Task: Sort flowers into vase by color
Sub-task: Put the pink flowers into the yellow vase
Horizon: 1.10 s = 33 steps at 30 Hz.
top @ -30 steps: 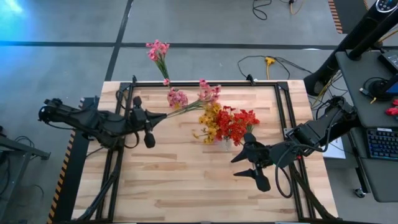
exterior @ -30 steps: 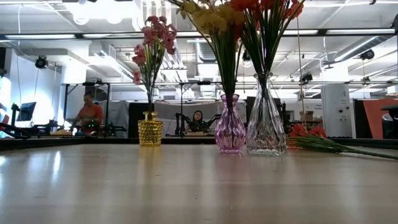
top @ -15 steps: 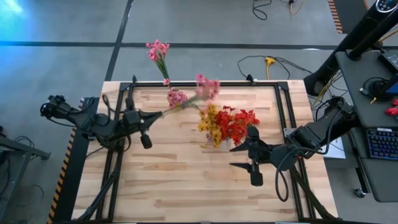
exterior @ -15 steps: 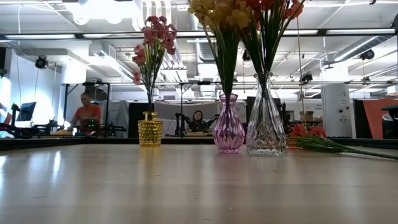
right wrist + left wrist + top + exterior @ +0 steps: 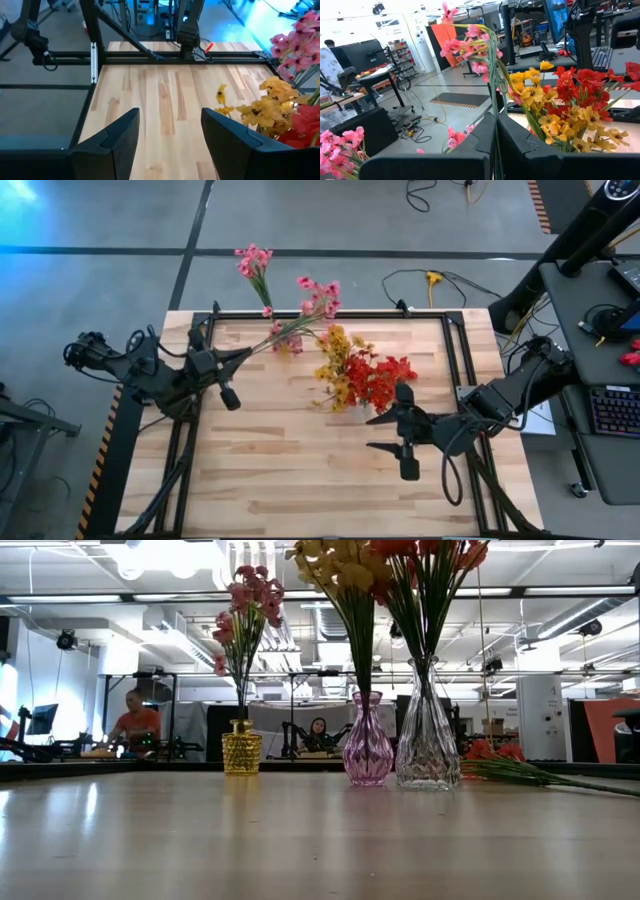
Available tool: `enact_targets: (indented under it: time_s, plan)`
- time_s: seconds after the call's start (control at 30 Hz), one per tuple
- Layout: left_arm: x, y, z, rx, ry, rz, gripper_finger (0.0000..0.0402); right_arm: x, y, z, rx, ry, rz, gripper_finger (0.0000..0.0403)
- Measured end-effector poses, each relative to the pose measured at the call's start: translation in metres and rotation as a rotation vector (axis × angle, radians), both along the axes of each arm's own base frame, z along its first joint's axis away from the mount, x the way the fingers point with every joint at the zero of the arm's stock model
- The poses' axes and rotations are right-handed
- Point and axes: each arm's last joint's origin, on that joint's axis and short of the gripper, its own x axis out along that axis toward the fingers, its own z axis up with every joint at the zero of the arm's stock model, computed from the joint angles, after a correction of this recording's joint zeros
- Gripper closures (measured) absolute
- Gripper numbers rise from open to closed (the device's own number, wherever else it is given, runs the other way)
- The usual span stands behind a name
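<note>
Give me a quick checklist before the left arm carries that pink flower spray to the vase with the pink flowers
1. Grip: left gripper shut on the pink spray's stem: ok.
2. Spray off the table: blossoms look raised in the high view, but the clearance is unclear: cannot tell.
3. Target: yellow vase upright, pink flowers already in it: ok.
4. Room in its neck for another stem: cannot tell.
5. Neighbours: purple vase and clear vase both upright: ok.
6. Right gripper open, holding nothing, near the red flowers: ok.
</note>
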Motion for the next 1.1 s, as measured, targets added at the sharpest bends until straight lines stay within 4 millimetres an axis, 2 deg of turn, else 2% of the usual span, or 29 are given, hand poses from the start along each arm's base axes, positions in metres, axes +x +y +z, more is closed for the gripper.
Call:
enact_targets:
  time_s: [0.2,0.3,0.4,0.53,0.93,1.1]
  plan:
    - [0.001,-0.002,-0.003,-0.017,0.018,-0.056,0.0402,0.001,0.001,-0.001,0.004,0.005,0.001,0.0197]
    - [0.004,-0.005,-0.015,-0.06,0.091,-0.132,0.0402,0.001,0.001,-0.001,0.005,0.005,0.001,0.0197]
    - [0.007,-0.006,-0.03,-0.114,0.173,-0.115,0.0402,0.001,0.001,-0.001,0.006,0.005,0.001,0.0197]
    - [0.012,-0.008,-0.035,-0.131,0.192,-0.098,0.0402,0.001,0.001,-0.001,0.004,0.004,0.002,0.0197]
    - [0.008,-0.005,-0.019,0.053,0.409,-0.047,0.0402,0.001,0.001,-0.001,0.009,0.001,0.002,0.0197]
    - [0.009,-0.007,-0.003,0.05,0.456,-0.118,0.0402,0.001,0.001,-0.001,0.009,0.001,0.002,0.0197]
